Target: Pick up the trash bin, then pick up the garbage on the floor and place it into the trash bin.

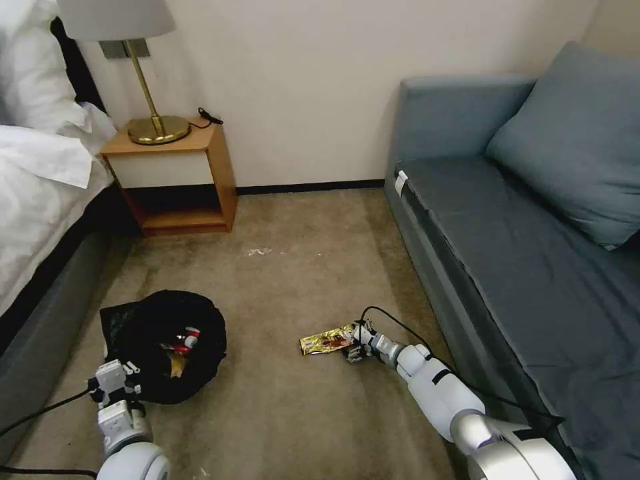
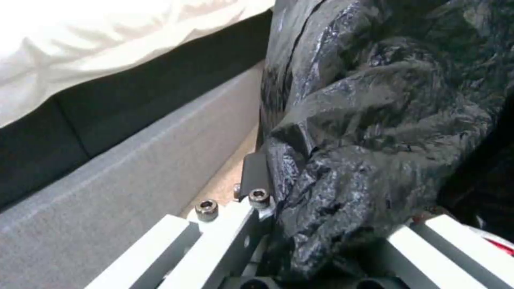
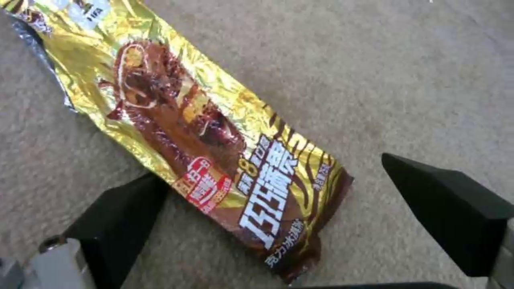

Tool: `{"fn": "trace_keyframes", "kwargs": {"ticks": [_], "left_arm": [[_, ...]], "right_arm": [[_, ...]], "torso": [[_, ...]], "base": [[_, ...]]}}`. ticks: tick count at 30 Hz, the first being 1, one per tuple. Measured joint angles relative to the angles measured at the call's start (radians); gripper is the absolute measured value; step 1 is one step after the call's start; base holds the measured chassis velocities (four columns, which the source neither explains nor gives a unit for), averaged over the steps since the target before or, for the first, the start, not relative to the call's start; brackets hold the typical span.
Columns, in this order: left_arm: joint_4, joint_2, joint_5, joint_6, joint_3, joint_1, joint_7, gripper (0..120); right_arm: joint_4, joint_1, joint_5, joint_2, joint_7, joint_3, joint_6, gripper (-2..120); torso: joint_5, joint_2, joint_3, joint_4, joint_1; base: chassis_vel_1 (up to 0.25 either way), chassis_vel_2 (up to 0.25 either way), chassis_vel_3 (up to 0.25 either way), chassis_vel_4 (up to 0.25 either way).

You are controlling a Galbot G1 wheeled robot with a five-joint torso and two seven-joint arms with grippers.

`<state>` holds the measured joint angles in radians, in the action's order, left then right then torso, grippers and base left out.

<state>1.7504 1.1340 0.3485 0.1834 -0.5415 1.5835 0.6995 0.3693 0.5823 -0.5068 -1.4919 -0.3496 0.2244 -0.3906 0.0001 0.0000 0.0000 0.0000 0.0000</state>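
The trash bin (image 1: 160,313), lined with a crinkly black bag (image 2: 375,120), is on the left of the carpet. My left gripper (image 1: 125,375) is shut on its near rim, with bag plastic pinched between the fingers (image 2: 256,172). Garbage lies inside the bin, including a red-and-white wrapper (image 1: 184,343). The shiny gold snack wrapper (image 1: 325,341) lies flat on the carpet at centre. My right gripper (image 1: 355,345) is low at the gold wrapper's (image 3: 209,136) right end. It is open, with one black finger (image 3: 123,216) on each side of the wrapper's end.
A bed (image 1: 40,200) with white bedding runs along the left, close beside the bin. A grey sofa (image 1: 520,253) lines the right. A wooden nightstand (image 1: 180,173) with a brass lamp stands at the far wall. Bare carpet (image 1: 287,280) lies between them.
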Motion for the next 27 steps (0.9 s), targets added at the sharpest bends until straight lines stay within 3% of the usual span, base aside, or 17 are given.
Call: {"fn": "trace_keyframes", "kwargs": {"ticks": [5,9,11,19,27], "left_arm": [[-0.002,-0.002,0.002,0.003,0.0,-0.002,0.0,3],[-0.003,-0.002,0.003,0.004,0.0,-0.002,0.0,3],[-0.003,-0.002,0.003,0.004,0.001,-0.003,0.0,3],[-0.002,-0.004,0.004,0.007,0.001,0.0,0.0,3],[0.0,-0.007,0.008,0.01,0.002,-0.003,0.0,3]], "right_arm": [[-0.003,0.002,0.0,-0.002,0.001,0.006,0.0,99],[-0.007,0.003,-0.001,-0.001,-0.005,0.012,0.0,85],[-0.008,0.004,-0.002,-0.001,-0.005,0.013,-0.001,83],[-0.028,0.004,-0.006,-0.004,-0.01,0.028,0.0,48],[-0.038,0.005,-0.005,-0.004,-0.01,0.042,0.007,30]], "torso": [[-0.0001,0.0,0.0,0.0,0.0],[0.0,0.0,0.0,0.0,0.0],[0.0,0.0,0.0,0.0,0.0],[0.0001,0.0,0.0,0.0002,0.0],[0.0,0.0,0.0,0.0003,0.0]], "base": [[0.0,0.0,0.0,0.0],[0.0,0.0,0.0,0.0],[0.0,0.0,0.0,0.0],[0.0,0.0,0.0,0.0],[0.0,0.0,0.0,0.0]]}}
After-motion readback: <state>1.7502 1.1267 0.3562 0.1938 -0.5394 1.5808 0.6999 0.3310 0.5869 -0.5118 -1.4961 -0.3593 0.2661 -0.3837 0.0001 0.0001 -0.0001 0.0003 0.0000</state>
